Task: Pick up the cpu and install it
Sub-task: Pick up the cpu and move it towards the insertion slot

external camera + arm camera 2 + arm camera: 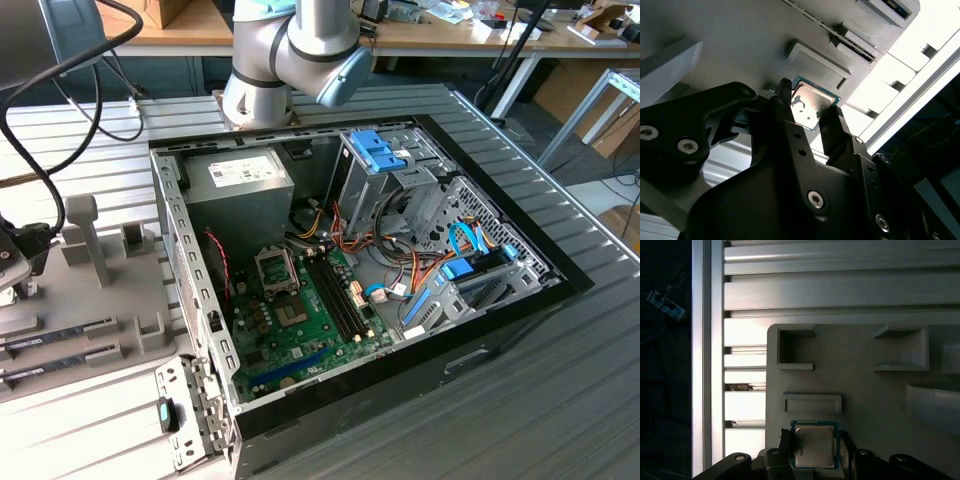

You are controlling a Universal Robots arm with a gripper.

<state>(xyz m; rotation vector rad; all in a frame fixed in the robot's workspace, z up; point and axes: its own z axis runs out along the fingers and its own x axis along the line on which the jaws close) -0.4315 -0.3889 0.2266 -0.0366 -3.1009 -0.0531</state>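
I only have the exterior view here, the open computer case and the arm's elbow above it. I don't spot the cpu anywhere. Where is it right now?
Observer: In the first wrist view the cpu lies on the grey fixture plate.
Operator: What is closest to it?
Observer: The gripper, which straddles it in the second wrist view and grips it.
Operator: Which way up?
Observer: Silver metal top toward the cameras, green rim showing, beside a raised rectangular block.
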